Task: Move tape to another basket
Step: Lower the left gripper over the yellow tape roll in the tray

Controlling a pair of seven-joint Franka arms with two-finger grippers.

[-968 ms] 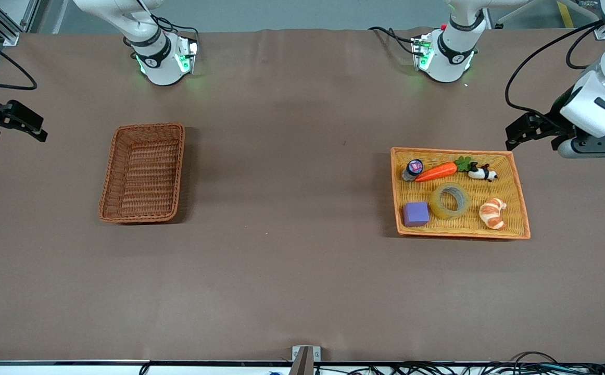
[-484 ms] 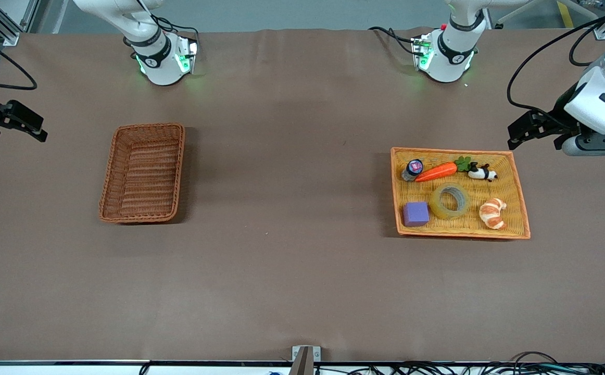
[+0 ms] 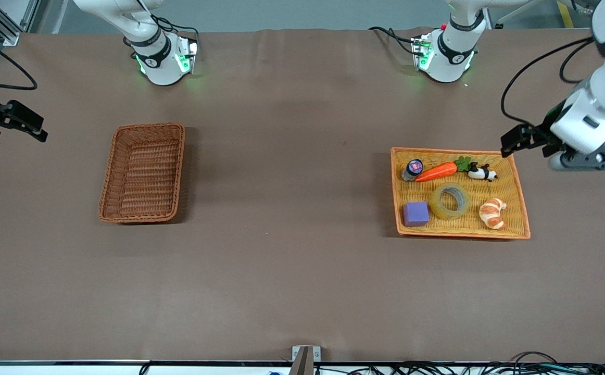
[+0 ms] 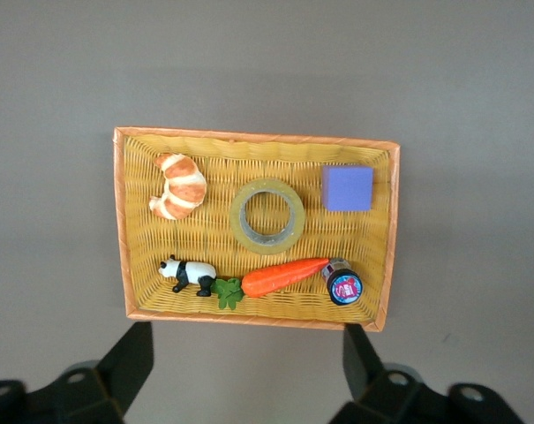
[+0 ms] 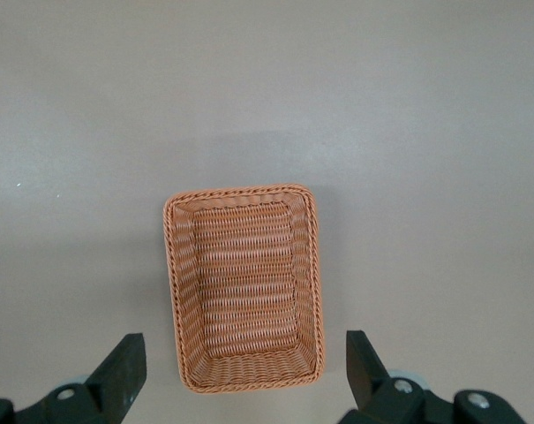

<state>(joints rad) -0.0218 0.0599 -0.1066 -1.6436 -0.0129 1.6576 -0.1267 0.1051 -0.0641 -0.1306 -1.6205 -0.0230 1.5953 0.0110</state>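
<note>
**Tape not yet picked up; left claw held beside the tray**

The tape (image 3: 449, 201) is seen lying flat in the shallow orange-yellow tray (image 3: 522, 208) toward the left arm's end of the bench (image 3: 292, 271). It is placed between a purple cube (image 3: 416, 213) and a croissant toy (image 3: 492, 212), with a carrot toy (image 3: 436, 171), a small panda (image 3: 482, 172) and a dark capped jar (image 3: 412, 169) lined up farther from the front camera. No contact with any neighbour is seen.

The left claw (image 3: 529, 141) is held in the air over the bare bench just off the tray's corner, its fingers (image 4: 125, 362) spread wide with nothing between them. The whole tray is framed in the left wrist view, the tape (image 4: 267, 215) near its middle.

The right claw (image 3: 13, 122) is held open and empty at the right arm's end, where that arm waits; the brown basket (image 3: 143, 172) is shown in its wrist view as holding nothing.

The step in hand is judged to be the approach to the tape. For the next move, the left claw would need to be brought over the ring and lowered so that one finger enters the hole and the other passes outside the wall. Care is called for so that the cube and croissant are not struck.
</note>
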